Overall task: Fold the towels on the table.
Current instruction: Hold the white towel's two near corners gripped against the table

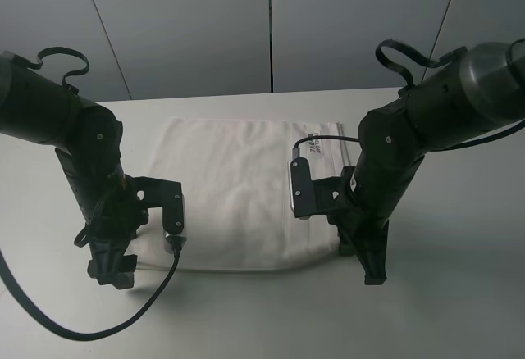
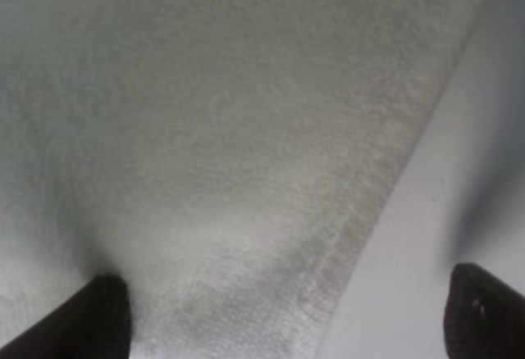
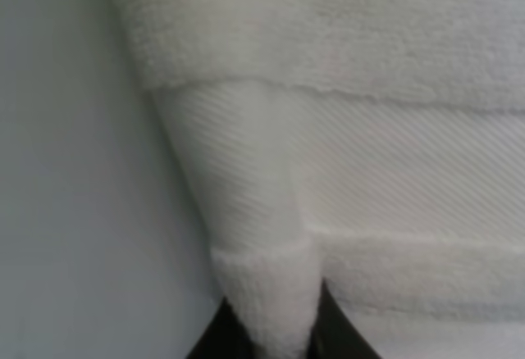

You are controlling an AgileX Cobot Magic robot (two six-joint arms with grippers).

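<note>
Right pincer [image 3: 279, 338] clenches a towel [image 1: 238, 195] corner (only its wrist view shows this); left pincer [image 2: 287, 314] gapes astride the towel's edge.

White towel [image 1: 238, 195] on white table [image 1: 467, 310]

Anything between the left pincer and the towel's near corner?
Nothing visible. The left pincer is open right at the towel edge, with one finger over the cloth and the other over the bare table.
</note>
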